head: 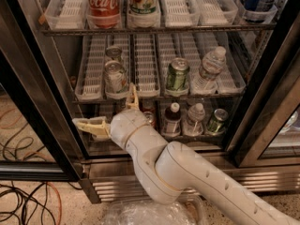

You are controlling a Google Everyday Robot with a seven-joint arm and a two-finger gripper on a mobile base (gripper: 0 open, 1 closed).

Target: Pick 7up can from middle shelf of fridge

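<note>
The claw (105,106) is nearest, spread wide, low at the front of the fridge (262,182). The 7up can (115,77) stands just above it, at the front left of the middle shelf (146,71). If the claw goes in crooked, a finger could hit the shelf edge or knock the can over. The green can (177,74) to the right is the wrong one.

We see the glossy metal 7up can (116,77) on the middle shelf (145,64) of white plastic; our matt cream gripper (111,111), fingers spread, at its 6 o'clock
</note>
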